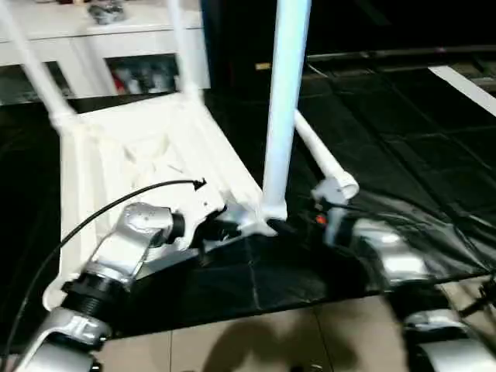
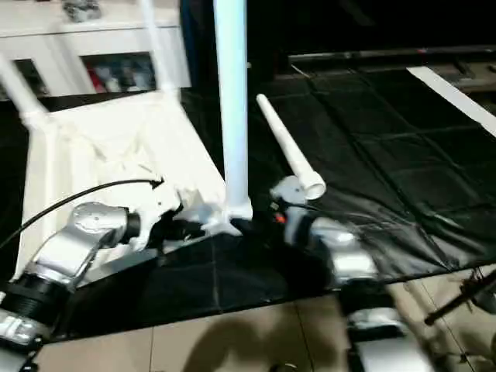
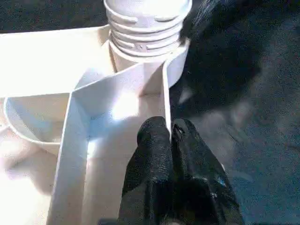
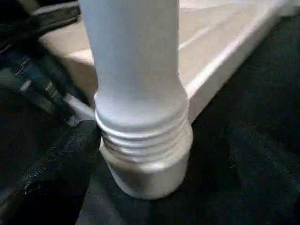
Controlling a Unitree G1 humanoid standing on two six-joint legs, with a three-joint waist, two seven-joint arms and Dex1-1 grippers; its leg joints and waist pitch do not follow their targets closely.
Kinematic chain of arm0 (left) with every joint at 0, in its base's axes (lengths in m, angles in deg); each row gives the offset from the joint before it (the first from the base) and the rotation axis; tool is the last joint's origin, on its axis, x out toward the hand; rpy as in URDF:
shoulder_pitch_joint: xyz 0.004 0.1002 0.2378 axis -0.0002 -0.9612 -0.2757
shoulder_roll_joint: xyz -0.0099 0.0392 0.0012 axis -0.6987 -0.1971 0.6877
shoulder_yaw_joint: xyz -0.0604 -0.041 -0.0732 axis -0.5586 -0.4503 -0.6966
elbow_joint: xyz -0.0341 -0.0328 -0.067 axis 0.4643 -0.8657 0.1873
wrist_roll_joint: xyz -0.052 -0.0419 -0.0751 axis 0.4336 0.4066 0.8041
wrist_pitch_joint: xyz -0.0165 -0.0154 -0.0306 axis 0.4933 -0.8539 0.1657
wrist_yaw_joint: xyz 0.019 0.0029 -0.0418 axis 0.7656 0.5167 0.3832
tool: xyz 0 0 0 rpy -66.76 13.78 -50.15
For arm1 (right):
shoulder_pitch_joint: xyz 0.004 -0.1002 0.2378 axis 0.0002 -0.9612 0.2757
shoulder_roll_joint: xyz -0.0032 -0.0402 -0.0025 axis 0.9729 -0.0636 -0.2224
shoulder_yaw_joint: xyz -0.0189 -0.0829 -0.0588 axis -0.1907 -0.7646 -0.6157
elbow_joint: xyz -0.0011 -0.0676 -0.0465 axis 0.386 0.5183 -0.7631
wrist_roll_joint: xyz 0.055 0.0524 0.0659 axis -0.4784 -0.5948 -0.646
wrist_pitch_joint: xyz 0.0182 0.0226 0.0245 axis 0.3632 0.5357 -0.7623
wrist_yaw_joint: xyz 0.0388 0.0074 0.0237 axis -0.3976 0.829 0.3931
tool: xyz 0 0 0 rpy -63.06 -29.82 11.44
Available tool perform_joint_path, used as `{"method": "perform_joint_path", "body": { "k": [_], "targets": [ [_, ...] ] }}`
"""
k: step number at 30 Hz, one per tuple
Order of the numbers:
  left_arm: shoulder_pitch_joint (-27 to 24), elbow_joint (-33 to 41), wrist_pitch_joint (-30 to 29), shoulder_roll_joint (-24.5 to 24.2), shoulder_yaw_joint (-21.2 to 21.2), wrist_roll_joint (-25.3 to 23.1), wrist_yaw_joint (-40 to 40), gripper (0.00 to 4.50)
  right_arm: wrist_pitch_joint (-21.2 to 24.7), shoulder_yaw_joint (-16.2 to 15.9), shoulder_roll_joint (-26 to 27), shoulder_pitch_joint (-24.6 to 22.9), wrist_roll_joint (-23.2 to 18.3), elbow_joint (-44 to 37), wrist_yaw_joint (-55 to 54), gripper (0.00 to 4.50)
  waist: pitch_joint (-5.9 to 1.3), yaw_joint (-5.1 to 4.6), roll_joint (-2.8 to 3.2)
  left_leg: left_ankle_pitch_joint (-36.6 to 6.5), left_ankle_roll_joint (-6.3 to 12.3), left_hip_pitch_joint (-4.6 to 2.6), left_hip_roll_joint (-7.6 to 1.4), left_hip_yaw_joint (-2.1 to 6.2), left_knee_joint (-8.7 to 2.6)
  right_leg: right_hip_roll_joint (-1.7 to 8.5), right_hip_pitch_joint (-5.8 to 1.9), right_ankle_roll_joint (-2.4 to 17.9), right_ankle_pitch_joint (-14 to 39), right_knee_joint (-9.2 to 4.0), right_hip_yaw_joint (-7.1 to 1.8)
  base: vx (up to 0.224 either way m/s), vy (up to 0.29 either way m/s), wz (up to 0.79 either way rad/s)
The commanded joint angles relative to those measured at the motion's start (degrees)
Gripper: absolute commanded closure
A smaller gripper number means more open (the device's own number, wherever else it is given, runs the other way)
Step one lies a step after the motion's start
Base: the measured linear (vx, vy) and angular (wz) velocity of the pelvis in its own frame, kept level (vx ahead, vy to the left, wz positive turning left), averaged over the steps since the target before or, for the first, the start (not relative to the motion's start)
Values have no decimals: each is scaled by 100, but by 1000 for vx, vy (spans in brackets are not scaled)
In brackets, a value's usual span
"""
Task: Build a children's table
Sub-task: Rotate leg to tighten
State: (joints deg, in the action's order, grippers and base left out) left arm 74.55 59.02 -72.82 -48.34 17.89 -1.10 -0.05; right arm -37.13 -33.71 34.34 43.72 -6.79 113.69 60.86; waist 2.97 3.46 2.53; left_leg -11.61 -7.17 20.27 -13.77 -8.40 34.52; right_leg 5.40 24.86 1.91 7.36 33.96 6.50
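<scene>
The left gripper [image 3: 171, 133], clenched on the thin rim wall of the upturned table top [image 1: 147, 147], pins the near corner of the all-white slab to the black mat [image 1: 403, 139] covering the work table. Just beyond its fingertips, a leg [image 1: 285, 101] stands upright in the corner socket [image 3: 143, 63], its threaded collar partly exposed above the socket mouth. The right gripper [image 4: 61, 164] sits beside that collar with its jaws spread wide, grasping nothing; one dark finger lies close against the threads. Two more legs rise from the far corners of the top, near a white cabinet [image 1: 101, 46], while a fourth leg [image 2: 291, 155] lies loose on the mat just right of the standing one. Judging by the visible threads, the leg is likely not fully seated: the step wants the left clamp kept firm against rotation, the right gripper re-closed squarely around the tube, and turning done without tilting it.
</scene>
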Motion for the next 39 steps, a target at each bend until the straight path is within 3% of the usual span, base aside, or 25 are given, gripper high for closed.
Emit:
{"method": "perform_joint_path", "body": {
  "k": [1, 5, 11, 12, 14, 15, 23, 25, 27, 28, 39],
  "targets": [
    [87, -108, 305, -136, 295, 54, -743, 450, -143, -46, -298, -3, -114, -313, 651, 4, -432, 4, 28, -1161, 486, 12, 137, -182, -375, 144, -459, 1177, 1660, -367, -212, 0, 0, 0],
    [132, -253, 543, -221, 427, 24, -1139, 450, -101, -281, -512, -8, -67, -454, 1282, 4, -419, 31, 6, -1203, 490, 20, 137, -183, -378, 148, -459, 1044, 1988, -393, -208, 0, 0, 0],
    [210, -403, 832, -280, 642, -18, -1532, 450, -265, -550, -533, 220, 72, -371, 1584, 4, -435, 92, -3, -1137, 439, -3, 115, -180, -387, 152, -433, 1070, 2014, -383, -224, 0, 0, 0],
    [236, -423, 908, -293, 719, -32, -1678, 450, -313, -626, -476, 330, 126, -290, 1645, 4, -433, 111, -44, -1154, 438, -11, 111, -185, -388, 145, -425, 1066, 2015, -381, -228, 0, 0, 0],
    [246, -436, 951, -291, 741, -46, -1739, 450, -332, -662, -453, 365, 149, -269, 1684, 4, -428, 125, -18, -1148, 423, 1, 118, -184, -391, 148, -428, 1057, 2024, -377, -232, 0, 0, 0],
    [263, -457, 1015, -287, 785, -90, -1817, 450, -336, -740, -395, 417, 186, -244, 1753, 4, -435, 130, -50, -1110, 412, 6, 119, -181, -395, 151, -442, 1026, 2021, -370, -235, 0, 0, 0],
    [318, -560, 1189, -276, 877, -162, -1924, 450, -190, -892, -317, 487, 95, -187, 2075, 4, -461, 141, -43, -882, 460, 18, 105, -190, -386, 150, -449, 1177, 1567, -296, -274, 0, 0, 0],
    [323, -577, 1216, -276, 895, -161, -1949, 450, -145, -894, -305, 496, 75, -167, 2151, 32, -465, 142, -41, -867, 478, 19, 106, -195, -382, 147, -452, 1213, 1469, -286, -278, 0, 0, 0],
    [324, -594, 1242, -272, 919, -168, -1971, 450, -113, -897, -296, 504, 76, -149, 2208, 32, -464, 142, -39, -886, 479, 19, 102, -196, -384, 153, -451, 1219, 1474, -287, -279, 0, 0, 0],
    [327, -611, 1266, -268, 926, -180, -1983, 450, -116, -899, -289, 516, 80, -125, 2223, 63, -460, 146, -30, -903, 469, 16, 105, -198, -384, 157, -450, 1212, 1508, -294, -281, 0, 0, 0],
    [352, -698, 1356, -258, 952, -214, -2041, 450, -46, -904, -234, 569, 35, -29, 2368, 142, -462, 148, -40, -906, 449, 16, 104, -197, -385, 157, -452, 1170, 1604, -299, -280, 0, 0, 0]
  ]
}}
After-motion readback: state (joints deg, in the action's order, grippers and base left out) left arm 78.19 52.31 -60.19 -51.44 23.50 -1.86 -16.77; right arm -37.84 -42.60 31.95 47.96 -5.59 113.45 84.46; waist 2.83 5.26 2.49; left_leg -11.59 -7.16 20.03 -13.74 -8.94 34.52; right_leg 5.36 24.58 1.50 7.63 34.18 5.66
